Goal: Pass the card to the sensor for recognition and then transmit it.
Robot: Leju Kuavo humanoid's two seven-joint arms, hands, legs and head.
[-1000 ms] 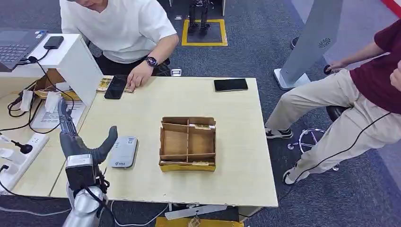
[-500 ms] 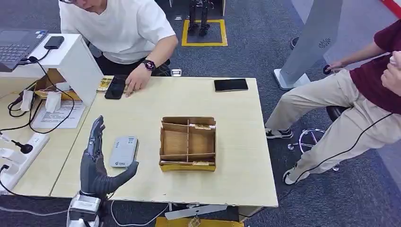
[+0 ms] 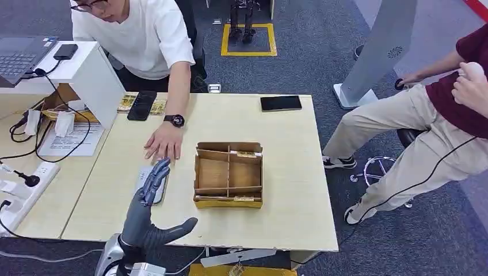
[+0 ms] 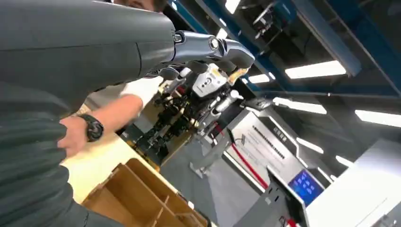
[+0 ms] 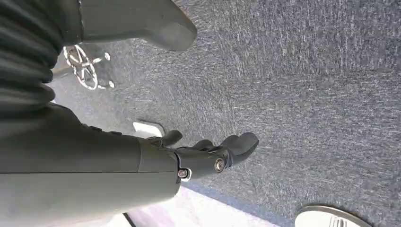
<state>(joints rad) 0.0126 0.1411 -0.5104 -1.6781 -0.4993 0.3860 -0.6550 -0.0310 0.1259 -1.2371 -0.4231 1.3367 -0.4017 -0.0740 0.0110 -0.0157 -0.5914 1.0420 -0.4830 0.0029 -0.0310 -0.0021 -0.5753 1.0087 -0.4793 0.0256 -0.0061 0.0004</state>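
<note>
The big pale table filled the middle of the head view. A wooden box with small sections sat in the middle of it. The grey sensor lay just left of the box, partly hidden by the robot's fingers. A person's hand rested flat on the table just above the sensor. A dark phone lay at the upper right of the table and another phone at the upper left.

The left hand was at the lower left, raised over the table's near edge, fingers straight and spread, thumb out, holding nothing. The right hand hung over the carpet with fingers loosely apart and nothing in it.

I could not pick out the card anywhere for sure. Small yellow things lay in the box, too small to tell what they were.

It looked like the card was not yet picked up. To do this step well, the left hand would need to get the card first, hold it by one edge, and bring it flat over the sensor.

There was open table below the sensor and to the right of the box. The person's hand was close, so there was little room above the sensor. The box wall was close on the right.
</note>
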